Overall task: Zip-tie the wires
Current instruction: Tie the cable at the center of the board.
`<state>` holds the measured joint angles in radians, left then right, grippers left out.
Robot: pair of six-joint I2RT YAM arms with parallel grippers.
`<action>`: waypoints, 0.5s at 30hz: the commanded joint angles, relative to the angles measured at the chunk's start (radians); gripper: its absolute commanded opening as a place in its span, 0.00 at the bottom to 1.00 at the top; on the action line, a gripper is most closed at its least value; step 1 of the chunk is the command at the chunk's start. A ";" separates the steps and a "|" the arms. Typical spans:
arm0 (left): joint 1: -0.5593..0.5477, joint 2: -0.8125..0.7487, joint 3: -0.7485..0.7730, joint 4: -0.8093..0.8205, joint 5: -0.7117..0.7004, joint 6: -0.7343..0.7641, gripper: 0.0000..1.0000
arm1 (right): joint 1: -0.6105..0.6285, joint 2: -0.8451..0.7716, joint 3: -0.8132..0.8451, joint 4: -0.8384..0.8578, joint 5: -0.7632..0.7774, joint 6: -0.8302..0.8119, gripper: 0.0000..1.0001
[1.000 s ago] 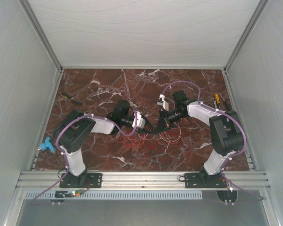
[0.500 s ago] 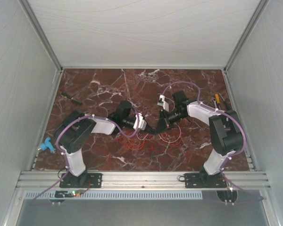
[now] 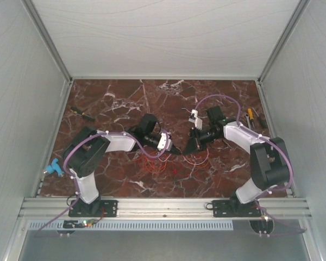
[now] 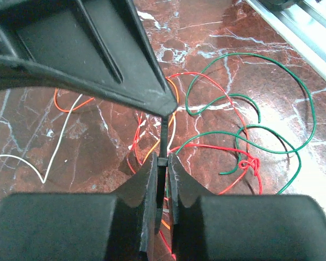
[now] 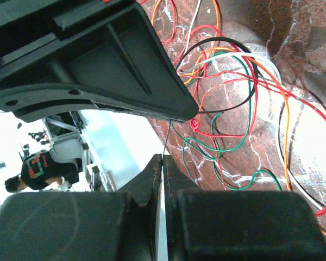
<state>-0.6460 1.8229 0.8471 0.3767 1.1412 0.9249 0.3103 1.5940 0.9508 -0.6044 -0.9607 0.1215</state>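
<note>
Your zip tie [image 4: 163, 138] ran as a thin black strip straight into the left gripper [image 4: 162, 166], whose jaws were nipped almost together on it, its little head sitting right at their tips. Over on the right wrist view, the right gripper [image 5: 163, 163] was fully closed, and the same thin strip seemed to vanish into that slit, so you looked to have both ends. The wires [image 4: 244, 136] lay below in loose red, green, orange and white loops on the marble table [image 3: 114, 103], near the strip, but I couldn't tell whether any of them sat inside it. That was your worry: cinch here and the tie could lock around nothing, or catch only a few strands while the springy ones fanned away. The strip was slim and slick too, so a sideways tug from either arm might have slid it out of a pinch or twisted the tail off the head
</note>
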 commanded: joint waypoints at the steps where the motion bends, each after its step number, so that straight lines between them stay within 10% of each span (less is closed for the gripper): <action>1: 0.002 0.016 0.043 -0.039 0.003 0.044 0.00 | -0.009 -0.071 -0.041 0.043 0.026 0.047 0.00; 15: 0.007 0.021 0.049 -0.056 -0.018 0.004 0.00 | -0.021 -0.117 -0.107 0.076 0.036 0.089 0.00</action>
<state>-0.6437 1.8336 0.8608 0.3058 1.1137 0.9154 0.2985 1.5112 0.8593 -0.5591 -0.9371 0.1898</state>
